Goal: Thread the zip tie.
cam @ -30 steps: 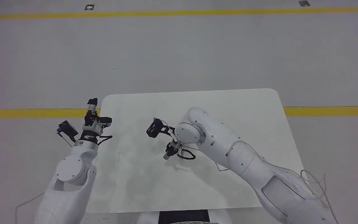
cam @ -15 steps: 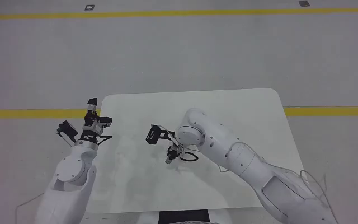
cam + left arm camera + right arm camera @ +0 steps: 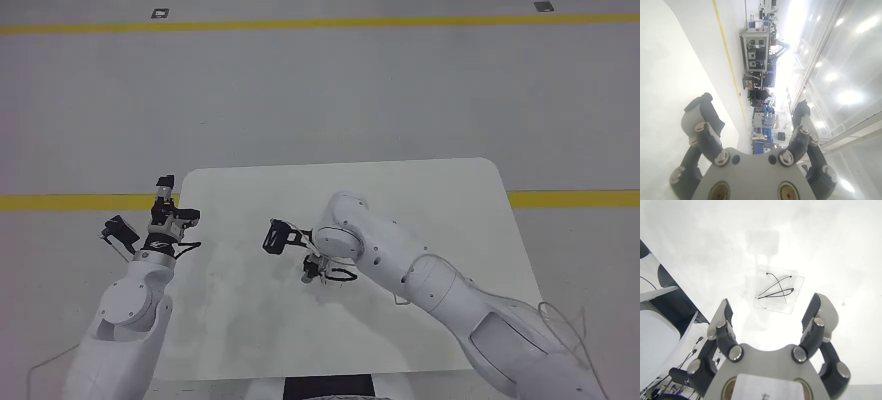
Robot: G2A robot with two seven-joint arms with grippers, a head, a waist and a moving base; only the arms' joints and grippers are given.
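Four thin black zip ties lie crossed in a small clear square tray on the white table. My right gripper hangs above the table just short of the tray, open, with nothing between its ribbed pads. From above, the right gripper sits near the table's middle, and the arm covers the tray. My left gripper is held at the table's left edge, open and empty; the top view has the left gripper pointing away from the robot.
The table's left edge curves past the left gripper's fingers. A yellow floor line runs behind the table. Bare white tabletop surrounds the tray on all sides.
The right gripper has shifted slightly to the right over the table's middle. The left arm has stayed still.
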